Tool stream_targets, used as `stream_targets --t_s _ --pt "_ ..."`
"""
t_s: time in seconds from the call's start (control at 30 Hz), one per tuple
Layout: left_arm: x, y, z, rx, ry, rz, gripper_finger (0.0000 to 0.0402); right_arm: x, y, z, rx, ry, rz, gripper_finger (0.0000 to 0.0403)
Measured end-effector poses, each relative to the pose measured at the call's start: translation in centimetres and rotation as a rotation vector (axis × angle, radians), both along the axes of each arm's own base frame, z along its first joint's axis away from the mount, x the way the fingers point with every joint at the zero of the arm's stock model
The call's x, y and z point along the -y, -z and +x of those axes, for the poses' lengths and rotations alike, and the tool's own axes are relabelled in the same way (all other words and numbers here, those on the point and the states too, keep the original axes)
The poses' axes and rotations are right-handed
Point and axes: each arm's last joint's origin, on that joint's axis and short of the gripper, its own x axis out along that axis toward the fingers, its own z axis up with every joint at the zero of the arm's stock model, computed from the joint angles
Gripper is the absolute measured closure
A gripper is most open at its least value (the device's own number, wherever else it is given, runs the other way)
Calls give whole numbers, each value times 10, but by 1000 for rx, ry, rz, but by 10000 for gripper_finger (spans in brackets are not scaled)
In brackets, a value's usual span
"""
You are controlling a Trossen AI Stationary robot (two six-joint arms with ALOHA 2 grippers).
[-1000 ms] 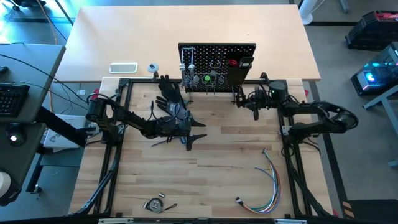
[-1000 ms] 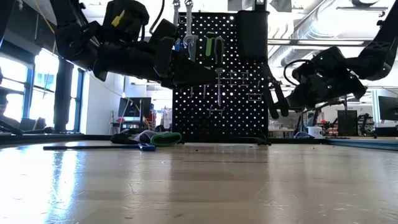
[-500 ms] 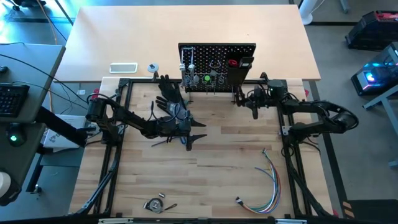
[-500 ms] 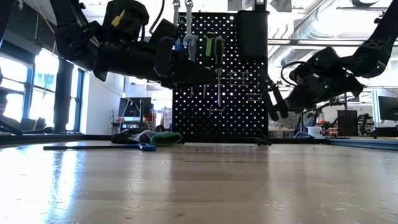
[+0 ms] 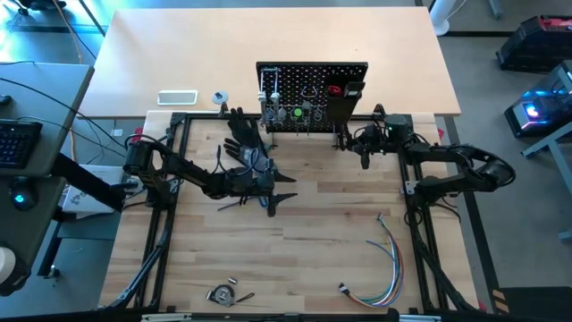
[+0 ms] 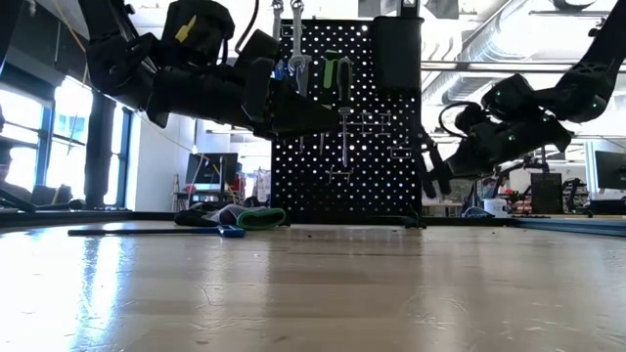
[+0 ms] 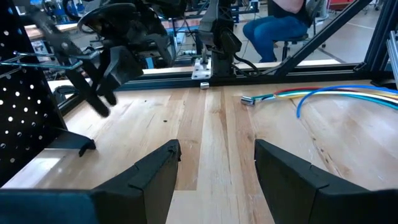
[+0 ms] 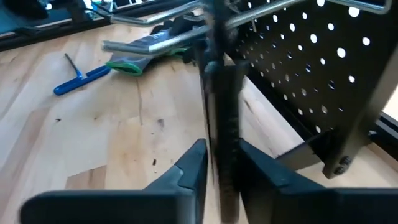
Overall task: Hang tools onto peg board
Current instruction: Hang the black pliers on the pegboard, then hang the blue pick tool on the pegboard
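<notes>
At the peg board (image 5: 312, 97), at twelve o'clock on the worktop (image 5: 295, 241), the right pincer (image 5: 364, 161) had just begun loosening around the black level (image 8: 219, 124) hanging from a hook, suggesting release, while the left pincer (image 5: 279, 200) waited open, empty.

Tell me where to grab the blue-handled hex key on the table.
Take the hex key by the middle of its blue handle, coming straight down and closing across its width. It lies flat on the table with bare wood either side, and the handle looks like its thickest part.
</notes>
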Motion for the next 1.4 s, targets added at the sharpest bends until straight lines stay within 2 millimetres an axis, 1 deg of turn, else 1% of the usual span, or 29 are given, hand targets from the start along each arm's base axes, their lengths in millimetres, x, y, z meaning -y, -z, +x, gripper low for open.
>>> stream_targets --t_s 0.27,0.5,0.7,0.83,0.9,1.0,1.13,1.3,1.4 --pt "0 0 0 0 0 0 200 0 4 -2 -40 43 34 263" --pt "1 4 -1 -43 3 -1 200 -1 5 -2 -35 66 94 231" --pt "9 10 -2 -106 27 1 200 -1 5 -3 -9 89 190 226" --pt "12 15 -4 -170 40 3 200 -3 4 -2 15 57 240 226" --pt "12 14 -6 -203 41 9 200 -3 4 -2 26 44 262 226" --pt "12 11 -11 -256 41 12 200 -5 1 -2 37 23 272 226" --pt "12 1 -19 -320 38 15 200 -10 -5 -5 38 18 276 226" --pt "11 -11 -36 -430 11 26 200 -20 -17 -10 60 -31 286 226" --pt "10 -17 -48 -510 -22 47 200 -27 -23 -15 61 -45 321 226"
